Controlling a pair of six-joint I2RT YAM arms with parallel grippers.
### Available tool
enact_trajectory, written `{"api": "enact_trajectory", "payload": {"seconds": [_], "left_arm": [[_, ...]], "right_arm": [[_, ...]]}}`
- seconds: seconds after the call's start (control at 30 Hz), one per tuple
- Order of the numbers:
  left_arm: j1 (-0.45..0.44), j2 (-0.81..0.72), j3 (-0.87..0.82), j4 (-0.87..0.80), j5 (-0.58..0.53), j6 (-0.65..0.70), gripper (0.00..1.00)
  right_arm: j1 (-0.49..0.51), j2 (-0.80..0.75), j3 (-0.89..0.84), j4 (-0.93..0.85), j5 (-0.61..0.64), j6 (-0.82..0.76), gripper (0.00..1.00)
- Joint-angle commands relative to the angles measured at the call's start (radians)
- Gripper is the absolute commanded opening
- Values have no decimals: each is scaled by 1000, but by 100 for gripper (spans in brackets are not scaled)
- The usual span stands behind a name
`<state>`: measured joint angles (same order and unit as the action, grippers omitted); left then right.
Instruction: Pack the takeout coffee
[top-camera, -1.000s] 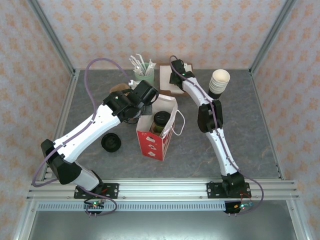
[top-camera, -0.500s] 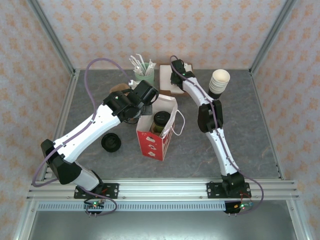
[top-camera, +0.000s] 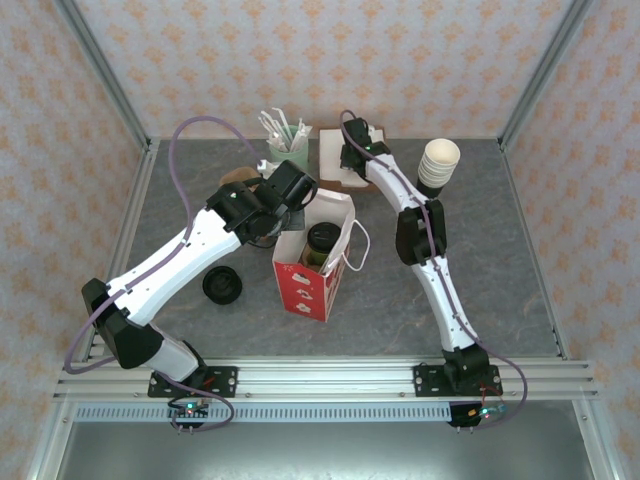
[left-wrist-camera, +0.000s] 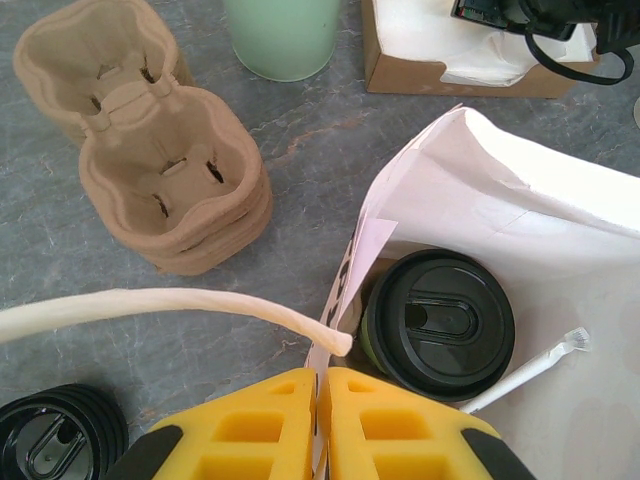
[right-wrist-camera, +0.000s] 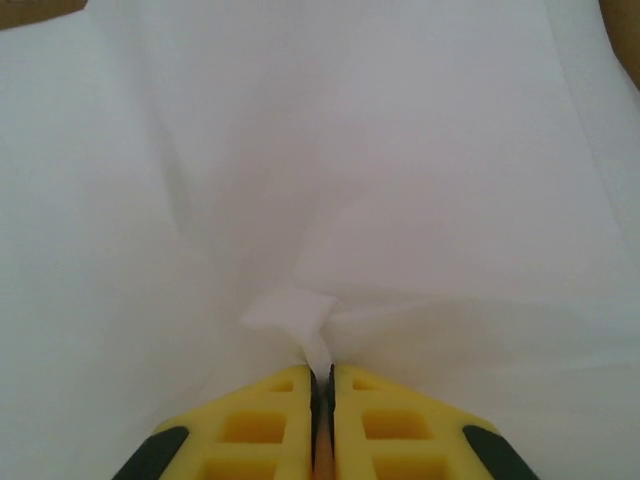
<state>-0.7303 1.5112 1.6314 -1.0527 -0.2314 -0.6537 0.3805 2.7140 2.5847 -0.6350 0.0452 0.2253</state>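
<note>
Inside the red-and-white paper bag (top-camera: 305, 285), the takeout coffee (left-wrist-camera: 437, 322) stands upright with its black lid on, unmoved since a second ago. The left gripper (left-wrist-camera: 322, 385) stays clamped on the bag's rim. At the back, the right gripper (right-wrist-camera: 322, 378), whose jaws were apart a second ago, now pinches a fold of white napkin (right-wrist-camera: 300, 250) in the cardboard box (left-wrist-camera: 470, 78).

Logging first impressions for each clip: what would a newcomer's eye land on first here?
The red-and-white paper bag stands open at the centre of the table, with the black-lidded takeout coffee already inside. The left end effector pinches the bag's rim. At the far edge, the right end effector is closed on a white napkin.
</note>
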Motion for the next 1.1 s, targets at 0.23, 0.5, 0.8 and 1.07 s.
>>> {"api": "enact_trajectory", "payload": {"seconds": [0.23,0.5,0.8,1.07], "left_arm": [[9,-34,-23,-7,5,5,12],[10,-23,-20,32,39,-21,12],[8,-32,-22,83,53,-81,12],[9,-72,-60,141,34,-107,13]], "right_arm": [[-1,-205,57,-26,-30,-16,4],[-1,-384,66,-96,-92,-2,0],[16,-668,41,-264,-242,100,0],[34,-1019,-329,-160,-662,377,0]]}}
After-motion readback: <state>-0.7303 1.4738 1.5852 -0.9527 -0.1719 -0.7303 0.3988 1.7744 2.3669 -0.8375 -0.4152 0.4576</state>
